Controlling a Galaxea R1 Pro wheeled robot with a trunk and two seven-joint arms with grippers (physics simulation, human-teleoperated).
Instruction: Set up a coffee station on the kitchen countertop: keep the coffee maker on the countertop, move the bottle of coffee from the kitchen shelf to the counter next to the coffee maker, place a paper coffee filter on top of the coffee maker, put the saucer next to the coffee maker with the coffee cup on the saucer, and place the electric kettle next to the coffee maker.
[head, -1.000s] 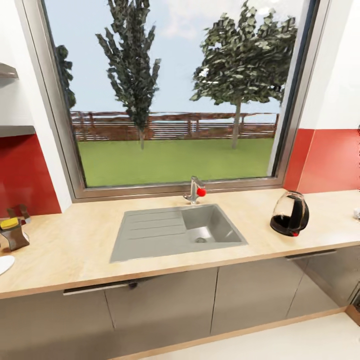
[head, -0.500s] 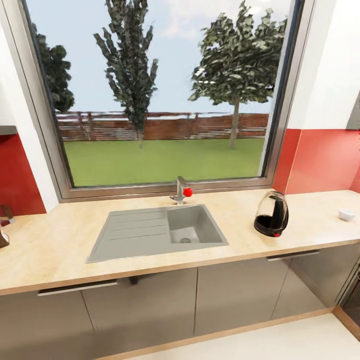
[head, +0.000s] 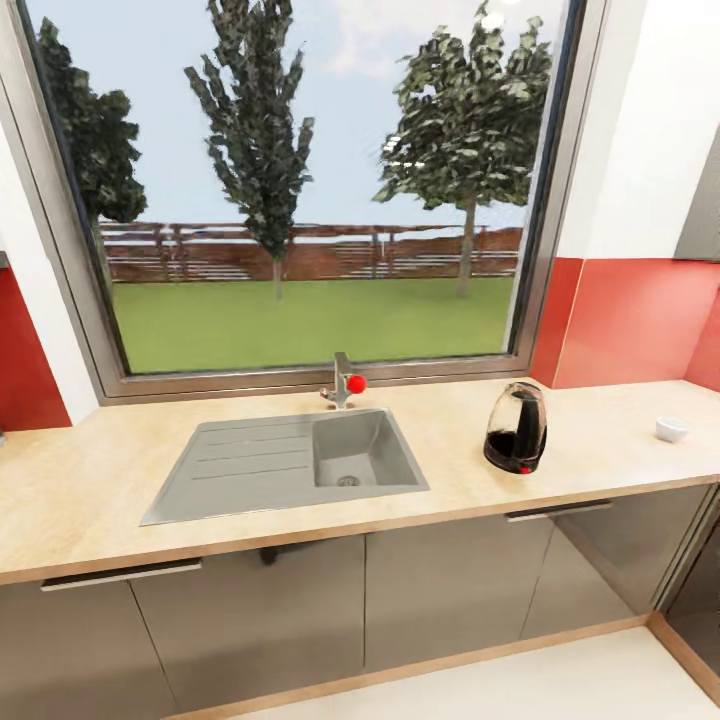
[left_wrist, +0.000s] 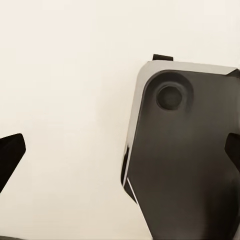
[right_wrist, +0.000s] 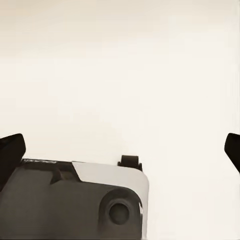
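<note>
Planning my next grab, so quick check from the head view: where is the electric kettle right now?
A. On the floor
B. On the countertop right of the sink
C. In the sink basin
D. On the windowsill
B: the electric kettle stands upright on the countertop, right of the sink.

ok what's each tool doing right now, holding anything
Left tool: open, fingertips wide apart, nothing between them.
Right tool: open, fingertips wide apart, nothing between them.

- A big window (head: 300, 190) fills the upper middle of the frame, showing trees, lawn and a fence.
- Red wall panels (head: 640, 320) flank it.
- A wooden countertop (head: 90, 500) holds a grey sink (head: 290, 460).
- Grey cabinets (head: 440, 590) stand below, above a pale floor (head: 560, 690).
</note>
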